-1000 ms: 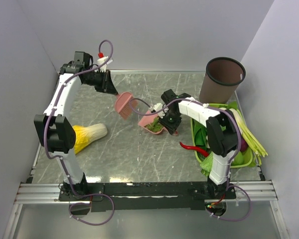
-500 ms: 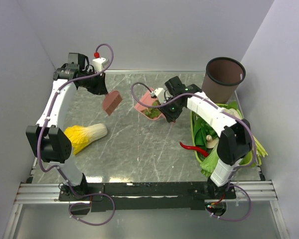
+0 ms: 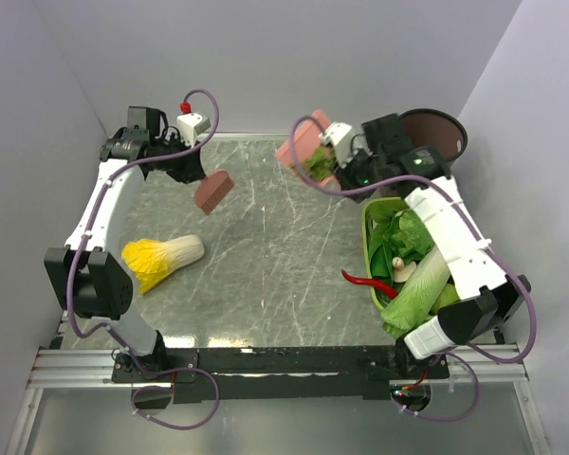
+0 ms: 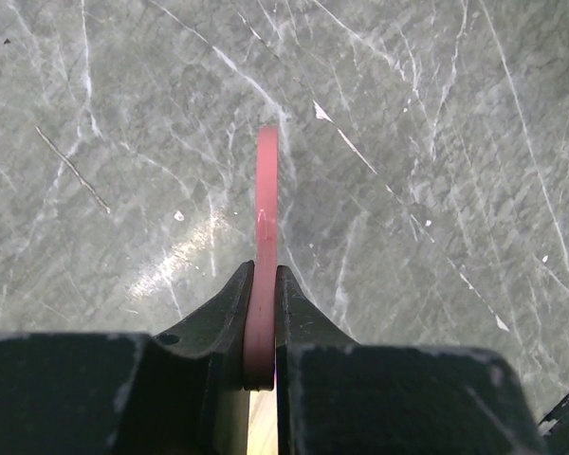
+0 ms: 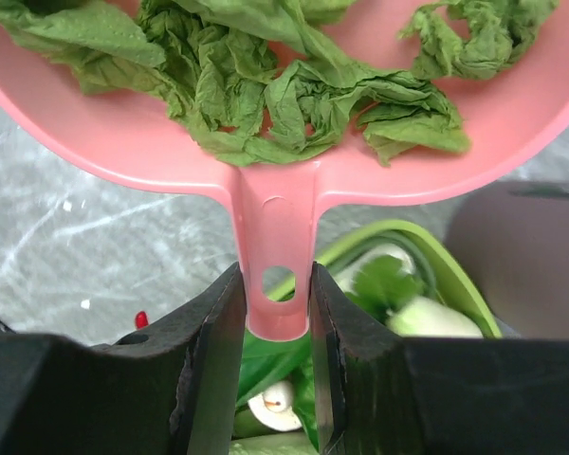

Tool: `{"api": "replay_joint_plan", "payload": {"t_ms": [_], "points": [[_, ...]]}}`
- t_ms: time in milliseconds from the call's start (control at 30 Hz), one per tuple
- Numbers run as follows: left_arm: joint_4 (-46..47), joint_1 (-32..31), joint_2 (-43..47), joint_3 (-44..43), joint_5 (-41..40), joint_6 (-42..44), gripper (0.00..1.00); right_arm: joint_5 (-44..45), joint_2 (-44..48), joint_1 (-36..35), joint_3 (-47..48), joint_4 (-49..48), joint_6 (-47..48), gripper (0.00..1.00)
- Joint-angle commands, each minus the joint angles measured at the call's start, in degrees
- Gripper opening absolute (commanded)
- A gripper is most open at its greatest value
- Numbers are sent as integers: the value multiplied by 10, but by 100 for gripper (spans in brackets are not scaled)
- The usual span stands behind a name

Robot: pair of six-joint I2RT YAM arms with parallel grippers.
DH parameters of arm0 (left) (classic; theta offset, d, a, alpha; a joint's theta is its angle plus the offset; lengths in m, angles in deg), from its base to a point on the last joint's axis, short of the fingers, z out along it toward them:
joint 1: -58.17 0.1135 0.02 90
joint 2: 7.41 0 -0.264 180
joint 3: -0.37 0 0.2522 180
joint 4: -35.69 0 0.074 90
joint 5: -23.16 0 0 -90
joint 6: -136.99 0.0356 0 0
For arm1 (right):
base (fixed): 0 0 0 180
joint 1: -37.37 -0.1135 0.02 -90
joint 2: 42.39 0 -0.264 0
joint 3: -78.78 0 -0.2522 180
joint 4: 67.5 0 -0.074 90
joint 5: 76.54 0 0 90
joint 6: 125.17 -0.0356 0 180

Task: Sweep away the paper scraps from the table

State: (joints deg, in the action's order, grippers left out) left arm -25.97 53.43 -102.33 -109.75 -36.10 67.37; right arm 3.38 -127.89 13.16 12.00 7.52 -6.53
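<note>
Top view: we see the right gripper [image 3: 349, 163] clamped on the pink dustpan [image 3: 302, 144], held over the far edge of the table [image 3: 266, 256] just left of the brown bin [image 3: 434, 133]. We judge it is kept level so the paper scraps [image 3: 315, 163] stay inside. Its long axis runs leftward from the gripper. The left gripper [image 3: 192, 169] pinches the brush [image 3: 214, 192] clear of the surface, parked aside. Left wrist: jaws tight on the thin handle, edge-on, pointing straight ahead. Right wrist: scraps heaped across the pan's width, handle squeezed between the fingers.

- The right gripper [image 5: 273, 284] lifts the dustpan [image 3: 299, 147], loaded with paper scraps [image 5: 294, 95], from the middle of the table [image 3: 266, 275] to beside the brown bin [image 3: 443, 136].
- The left gripper [image 4: 263, 280] draws the brush [image 3: 213, 192] back leftward.
</note>
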Motion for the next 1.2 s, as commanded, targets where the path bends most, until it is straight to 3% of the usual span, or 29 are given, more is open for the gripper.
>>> {"api": "replay_joint_plan", "payload": {"t_ms": [0, 233, 367, 433, 600, 900, 1167], "points": [[67, -3, 51, 33, 12, -32, 1, -15, 29, 50, 51, 13, -61, 0], [62, -28, 48, 53, 3, -54, 1, 15, 38, 138, 89, -28, -123, 0], [52, -43, 57, 53, -9, -47, 1, 72, 31, 163, 115, -49, -131, 0], [47, -56, 65, 63, -13, -41, 1, 150, 24, 168, 118, -63, -119, 0], [45, -82, 82, 75, -17, -32, 1, 194, -19, 228, 156, -73, -115, 0], [47, -82, 92, 83, -17, -29, 1, 318, -117, 267, 256, -45, -36, 0], [56, -83, 83, 88, -4, -39, 1, 379, -122, 308, 219, -79, 27, 0]]}}
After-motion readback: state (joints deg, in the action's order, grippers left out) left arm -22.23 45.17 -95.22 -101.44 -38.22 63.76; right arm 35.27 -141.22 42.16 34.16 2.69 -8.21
